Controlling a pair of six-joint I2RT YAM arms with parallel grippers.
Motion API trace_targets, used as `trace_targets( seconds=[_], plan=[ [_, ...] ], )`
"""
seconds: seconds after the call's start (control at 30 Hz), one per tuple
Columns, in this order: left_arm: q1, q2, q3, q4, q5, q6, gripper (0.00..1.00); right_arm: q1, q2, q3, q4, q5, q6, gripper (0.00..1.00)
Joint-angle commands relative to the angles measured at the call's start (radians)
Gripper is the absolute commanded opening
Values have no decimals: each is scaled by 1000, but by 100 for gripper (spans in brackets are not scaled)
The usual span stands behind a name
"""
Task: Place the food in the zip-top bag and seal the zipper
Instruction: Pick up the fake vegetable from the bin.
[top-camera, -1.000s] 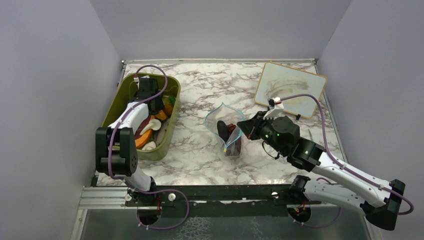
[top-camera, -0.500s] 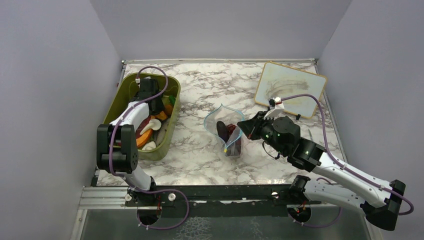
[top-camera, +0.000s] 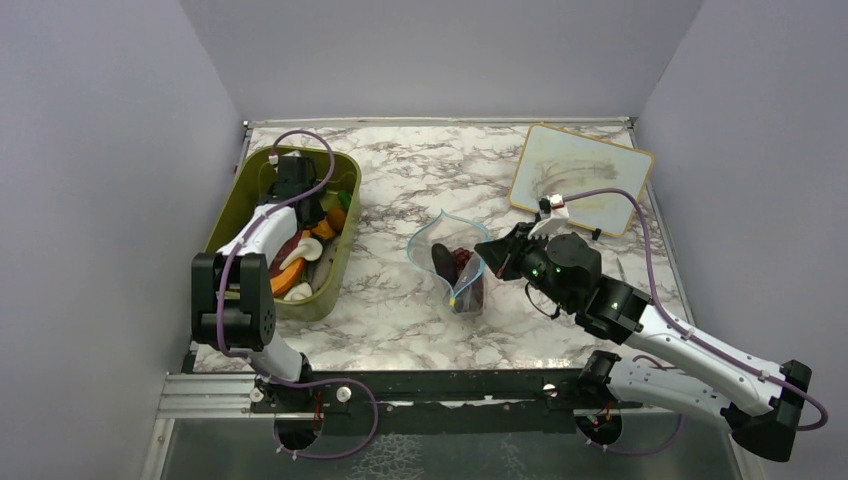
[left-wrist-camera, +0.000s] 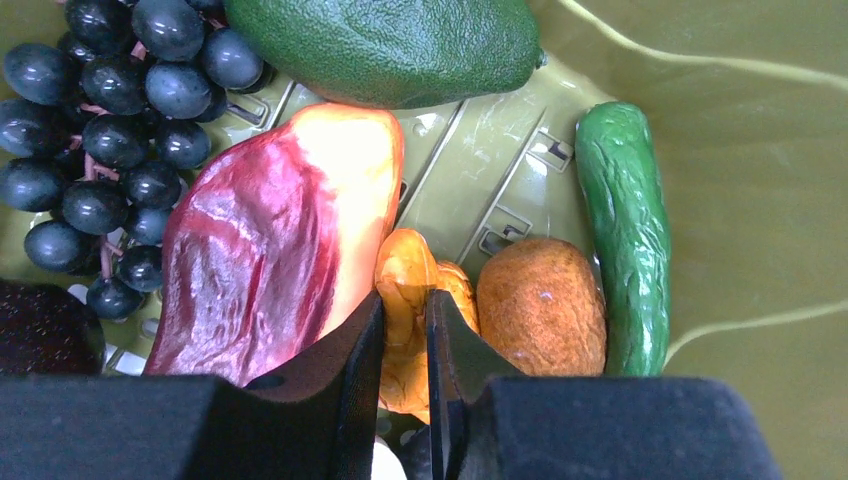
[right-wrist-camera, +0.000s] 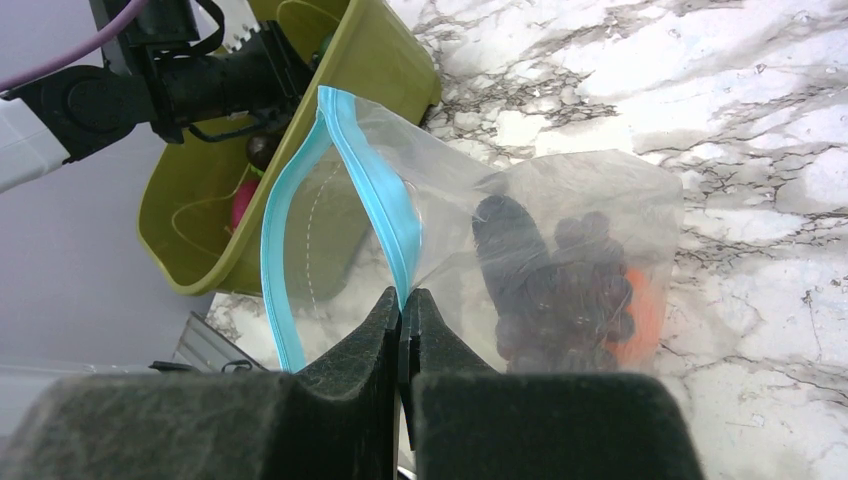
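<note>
The clear zip-top bag (top-camera: 447, 262) stands open mid-table with dark grapes (right-wrist-camera: 545, 290) and an orange piece (right-wrist-camera: 646, 315) inside. My right gripper (top-camera: 488, 252) is shut on the bag's near mouth edge, pinching the teal-blue zipper (right-wrist-camera: 372, 195) between its tips (right-wrist-camera: 405, 300). My left gripper (top-camera: 316, 218) is down in the olive-green tub (top-camera: 230, 212), shut on a wrinkly orange food piece (left-wrist-camera: 405, 285). Around it lie a grape bunch (left-wrist-camera: 100, 150), a dark red chunk (left-wrist-camera: 265, 265) and a brown round piece (left-wrist-camera: 540, 305).
The tub also holds a green avocado (left-wrist-camera: 390, 45) and a green cucumber (left-wrist-camera: 625, 235). A whiteboard (top-camera: 580, 178) lies at the back right. The tub's walls (left-wrist-camera: 760, 200) are close around the left gripper.
My left gripper has shifted slightly inside the tub with the orange piece at its tips. The bag's mouth is still held in my right gripper. The right arm has stayed in place.
</note>
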Motion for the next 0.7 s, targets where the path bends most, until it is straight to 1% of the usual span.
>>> trace_targets(
  seconds=[0.0,0.37,0.67],
  plan=[
    [5,-89,-16,-3,-4,-10,9,2,-19,-10,27,-2,21,1],
    [5,-276,-62,3,-26,-59,7,2,-5,-17,26,-10,23,1],
    [3,-439,-57,7,26,-60,5,2,26,-10,34,-22,19,1]
  ],
)
